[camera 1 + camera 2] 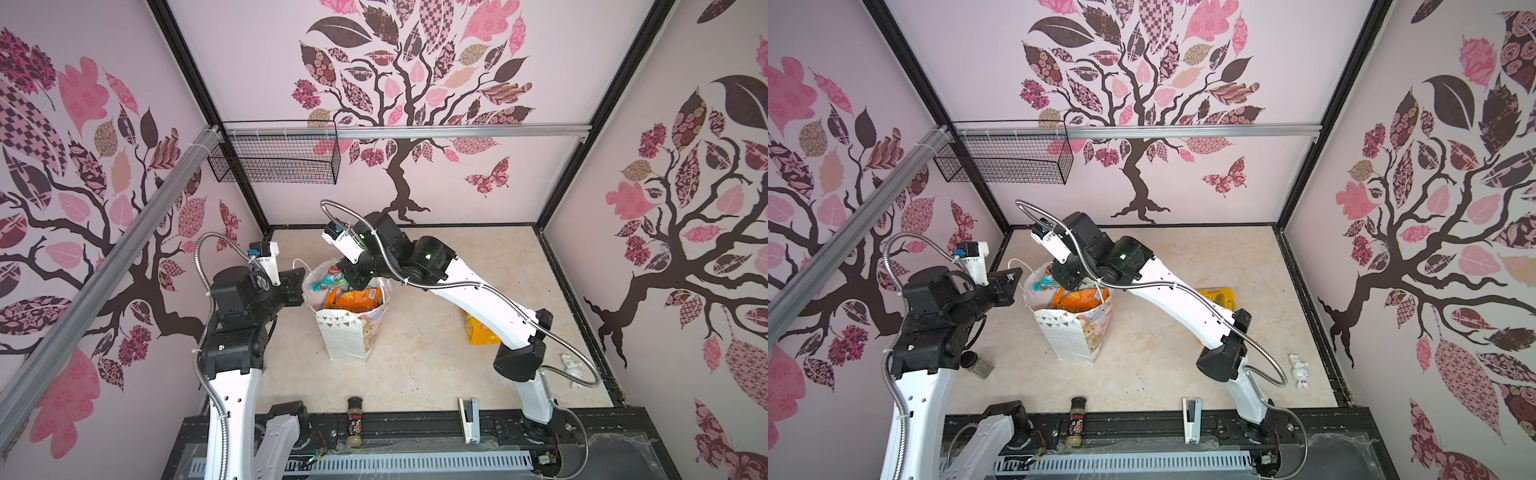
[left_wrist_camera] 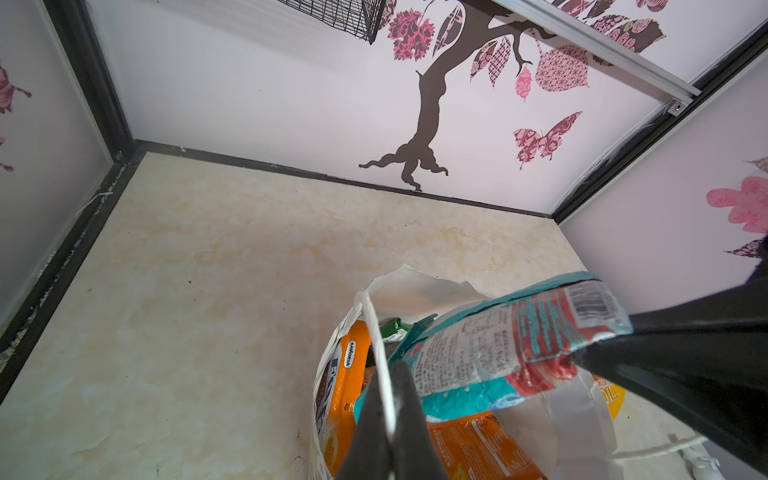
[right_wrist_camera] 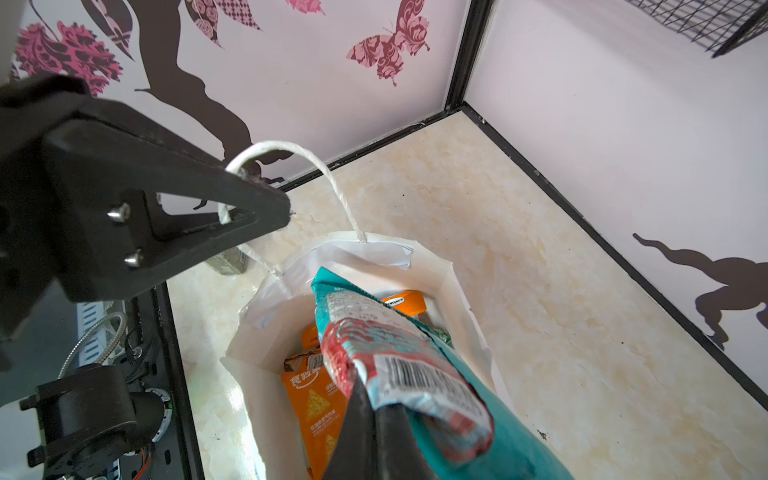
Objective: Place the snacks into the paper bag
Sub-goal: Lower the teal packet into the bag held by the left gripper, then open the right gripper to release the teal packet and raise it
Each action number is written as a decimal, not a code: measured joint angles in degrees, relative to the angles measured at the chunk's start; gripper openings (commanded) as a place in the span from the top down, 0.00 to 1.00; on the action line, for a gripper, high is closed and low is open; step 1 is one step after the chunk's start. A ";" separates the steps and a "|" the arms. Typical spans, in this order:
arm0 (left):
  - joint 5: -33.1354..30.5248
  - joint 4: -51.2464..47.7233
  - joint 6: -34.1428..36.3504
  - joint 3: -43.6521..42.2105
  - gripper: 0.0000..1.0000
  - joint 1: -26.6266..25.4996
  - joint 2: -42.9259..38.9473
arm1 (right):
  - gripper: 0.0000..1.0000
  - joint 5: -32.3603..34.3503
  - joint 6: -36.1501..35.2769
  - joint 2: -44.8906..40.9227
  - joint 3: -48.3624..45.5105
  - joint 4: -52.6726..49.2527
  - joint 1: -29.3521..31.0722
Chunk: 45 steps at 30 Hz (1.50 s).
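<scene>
Nearly in: teal packet [image 1: 332, 277]

Both top views: right gripper [image 1: 345, 281] grips the packet at the paper bag [image 1: 349, 336] mouth. Left wrist: left gripper [image 2: 390, 415] pinches the cord handle [image 2: 376, 328]. Right wrist: the packet's long axis slants down into the bag.

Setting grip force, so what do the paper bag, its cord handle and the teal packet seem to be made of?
The paper bag looks like matte white paper: its rim is creased and folded. The cord handle looks like twisted white string, strands visible. The teal packet is probably glossy plastic film: it crinkles and catches highlights.
</scene>
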 measured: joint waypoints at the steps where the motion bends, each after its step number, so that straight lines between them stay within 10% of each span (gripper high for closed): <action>1: 0.00 0.00 0.02 0.00 1.00 0.00 0.00 | 1.00 -0.09 -0.24 0.26 -0.20 0.04 0.02; 27: 0.28 0.02 -0.17 -0.04 1.00 0.04 -0.22 | 0.94 0.09 -0.02 -2.56 -9.68 -3.02 0.20; 33: 0.46 0.04 -0.17 -0.04 1.00 0.04 -0.22 | 0.71 1.75 0.37 -5.20 -9.68 -3.30 0.20; 45: 0.63 0.09 -0.20 -0.17 1.00 0.04 -0.20 | 0.58 3.80 2.84 -7.04 -6.69 -5.22 1.25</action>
